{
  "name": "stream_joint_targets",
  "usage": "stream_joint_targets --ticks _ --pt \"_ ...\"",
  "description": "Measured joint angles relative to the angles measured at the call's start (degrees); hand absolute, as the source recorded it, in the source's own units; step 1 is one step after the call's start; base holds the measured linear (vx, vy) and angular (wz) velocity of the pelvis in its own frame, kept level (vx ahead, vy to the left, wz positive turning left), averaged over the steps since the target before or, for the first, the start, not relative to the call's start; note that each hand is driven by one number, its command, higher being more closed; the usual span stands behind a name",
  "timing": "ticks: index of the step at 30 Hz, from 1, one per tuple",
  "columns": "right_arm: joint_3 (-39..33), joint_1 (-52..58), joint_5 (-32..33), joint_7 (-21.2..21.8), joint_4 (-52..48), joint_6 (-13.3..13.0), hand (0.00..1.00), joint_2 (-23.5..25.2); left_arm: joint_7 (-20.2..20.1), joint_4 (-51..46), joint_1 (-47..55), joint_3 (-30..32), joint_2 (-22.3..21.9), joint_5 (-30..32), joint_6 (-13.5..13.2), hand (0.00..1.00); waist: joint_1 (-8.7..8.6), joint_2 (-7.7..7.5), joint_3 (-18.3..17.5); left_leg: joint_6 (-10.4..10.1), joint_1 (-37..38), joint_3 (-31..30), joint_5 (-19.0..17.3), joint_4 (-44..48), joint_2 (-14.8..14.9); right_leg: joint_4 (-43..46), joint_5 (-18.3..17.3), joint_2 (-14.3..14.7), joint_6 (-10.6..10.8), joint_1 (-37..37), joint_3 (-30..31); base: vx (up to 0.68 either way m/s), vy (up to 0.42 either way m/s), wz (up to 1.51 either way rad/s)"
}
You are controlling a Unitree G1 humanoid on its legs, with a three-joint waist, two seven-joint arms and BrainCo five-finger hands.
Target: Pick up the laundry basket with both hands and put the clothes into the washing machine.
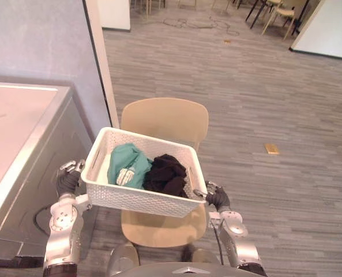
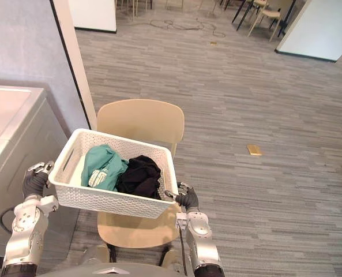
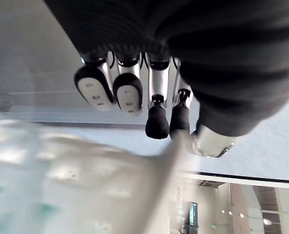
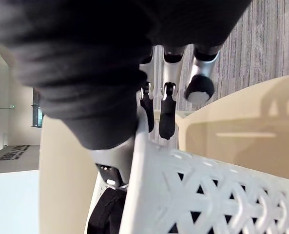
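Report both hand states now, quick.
Left hand: closed on the laundry basket, at its left rim.
Right hand: closed on the laundry basket, at its right rim.

Office-like test hall: a washing machine (image 1: pixel 26 133) is standing on grey plank flooring (image 1: pixel 257 98), chairs (image 1: pixel 281 12) and partitions (image 1: pixel 326 29) behind.

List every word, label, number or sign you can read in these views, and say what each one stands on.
No text here can be read.
Teal garment in the laundry basket: a pale patch with marks, too small to read.
Dark strip on the far wall in the right wrist view: faint marks, too blurred to read.
Washing machine: its lid and side look plain.
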Motion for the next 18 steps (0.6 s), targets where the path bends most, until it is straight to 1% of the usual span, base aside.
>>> stream_joint_targets --ticks 1,2,3,4,5,7,9,11,14,18 --pt "-0.4 -0.3 0.0 0.0 0.0 0.0 1.00 -0.6 0.0 0.4 -1.0 -0.2 -0.2 0.0 -0.1 1.00 0.02 0.49 0.5 -0.3 -0.6 -0.6 0.1 0.4 0.4 -0.9 0.2 0.8 -0.4 0.3 -0.6 -0.01 -0.146 0.25" --pt "-0.4 -1.6 0.0 -0.2 0.0 0.0 1.00 -2.1 0.0 1.0 -2.6 -1.8 -0.2 0.0 -0.9 1.00 0.15 1.84 1.4 -0.9 -3.2 -1.7 0.4 1.2 1.5 -3.0 0.9 2.1 -0.8 -0.8 -1.6 -0.01 -0.095 0.09" --pt "-0.5 -4.4 0.0 -0.5 0.1 0.1 1.00 -3.1 0.0 1.2 -4.8 -2.6 -0.2 -0.1 -1.6 1.00 0.33 2.47 2.7 -1.5 -5.8 -2.1 1.4 0.9 2.1 -4.4 2.2 3.0 -1.5 -2.9 -2.2 -0.02 -0.089 -0.02" --pt "-0.9 -6.2 -0.1 -1.2 0.9 0.3 1.00 -3.5 0.0 1.6 -6.2 -2.9 -0.2 -0.1 -2.0 1.00 0.47 2.42 3.6 -1.7 -7.1 -2.2 2.3 0.5 2.2 -4.8 2.9 3.3 -1.7 -4.1 -2.3 -0.05 -0.108 -0.03" --pt "-2.8 -10.4 0.0 -2.3 3.6 0.6 1.00 -4.4 0.0 3.3 -10.1 -3.4 -0.2 -0.1 -2.3 1.00 0.44 2.48 5.7 -1.4 -9.9 -2.7 3.9 0.1 2.5 -5.6 4.8 3.9 -2.2 -6.2 -2.9 -0.09 -0.100 0.10" --pt "-4.4 -17.5 0.2 -4.4 4.7 0.5 1.00 -6.0 0.4 8.3 -18.5 -5.0 0.1 -1.3 -2.5 1.00 -0.04 2.21 10.4 -1.9 -13.6 -4.5 6.2 -0.4 2.5 -6.1 6.4 4.2 -2.9 -9.1 -4.9 -0.09 -0.073 0.25" --pt "-4.7 -22.1 0.8 -5.3 4.7 0.0 1.00 -6.5 1.0 11.0 -22.0 -6.0 0.1 -2.5 -2.5 1.00 0.00 1.63 11.9 -2.0 -15.9 -5.1 7.0 -0.7 2.5 -6.2 6.8 4.5 -3.2 -11.3 -5.3 -0.05 -0.037 0.09" --pt "-4.7 -25.6 2.7 -6.9 4.7 -0.9 1.00 -6.3 2.0 12.3 -23.7 -7.2 0.1 -3.0 -2.6 1.00 0.32 1.34 12.5 -2.0 -17.1 -5.1 7.9 -1.8 2.6 -6.3 6.9 4.4 -3.3 -12.8 -5.3 -0.01 -0.015 0.02" --pt "-4.2 -29.6 5.5 -8.8 4.6 -1.7 1.00 -6.1 3.9 12.6 -25.9 -8.6 0.0 -4.6 -3.0 1.00 1.34 1.60 14.3 -2.1 -18.3 -5.1 8.5 -2.5 2.6 -6.2 6.9 4.3 -3.4 -14.2 -6.0 0.00 -0.007 0.03" --pt "-4.5 -31.0 5.7 -11.1 4.3 -2.6 1.00 -6.1 5.3 14.9 -28.8 -9.4 -0.2 -4.6 -3.7 1.00 1.59 1.56 15.1 -2.0 -19.9 -5.3 9.4 -3.7 2.3 -6.1 6.9 3.8 -3.4 -15.9 -6.7 0.01 -0.011 0.10"
